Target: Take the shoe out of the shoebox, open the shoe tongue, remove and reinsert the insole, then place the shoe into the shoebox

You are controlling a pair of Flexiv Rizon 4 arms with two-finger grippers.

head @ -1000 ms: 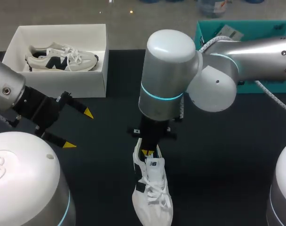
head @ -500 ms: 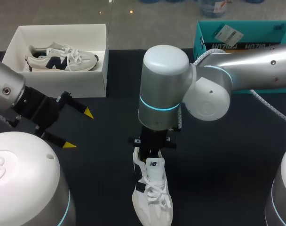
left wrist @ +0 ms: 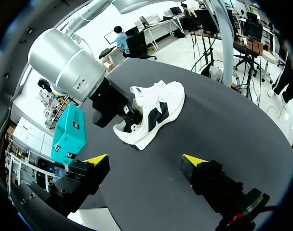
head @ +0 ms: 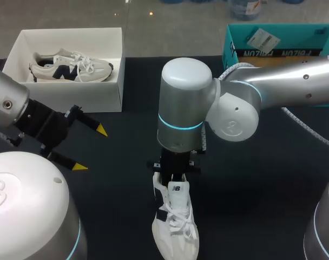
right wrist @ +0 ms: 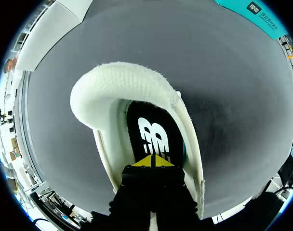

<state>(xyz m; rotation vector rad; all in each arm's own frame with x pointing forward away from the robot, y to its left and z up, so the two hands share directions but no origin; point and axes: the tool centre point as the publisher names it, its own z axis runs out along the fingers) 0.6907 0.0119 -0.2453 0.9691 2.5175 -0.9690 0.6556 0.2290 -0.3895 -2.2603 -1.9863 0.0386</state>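
The white shoe rests on the tabletop, well apart from the shoebox. The right tool, tips pressed together, sits inside its opening on the black insole. The left tool stands wide near the shoebox.

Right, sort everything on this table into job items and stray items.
Job: loose shoe, its insole, white shoebox, right tool down inside that shoe, left tool.
Stray: second shoe lying in the shoebox, teal box.
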